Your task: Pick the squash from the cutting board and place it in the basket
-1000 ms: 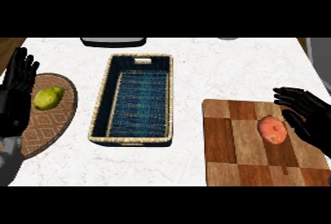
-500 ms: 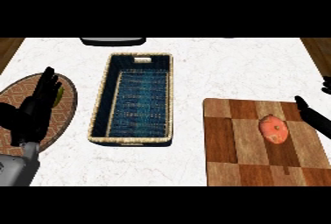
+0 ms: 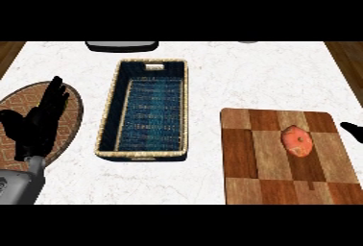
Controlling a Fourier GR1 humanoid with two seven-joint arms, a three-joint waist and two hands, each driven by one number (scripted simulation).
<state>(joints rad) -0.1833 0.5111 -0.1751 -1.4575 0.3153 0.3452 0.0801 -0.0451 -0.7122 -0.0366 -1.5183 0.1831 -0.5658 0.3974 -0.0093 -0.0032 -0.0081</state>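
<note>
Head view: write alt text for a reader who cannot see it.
An orange squash lies on a checkered wooden cutting board at right, apart from the long woven basket at centre. The open left hand rests over an oval mat; only a fingertip of the right hand shows at the right edge.

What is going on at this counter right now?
A robot is meant to move the orange squash into the basket, but nothing holds it yet. It lies on the cutting board. The left hand rests open over a woven mat; only a tip of the right hand shows.
</note>
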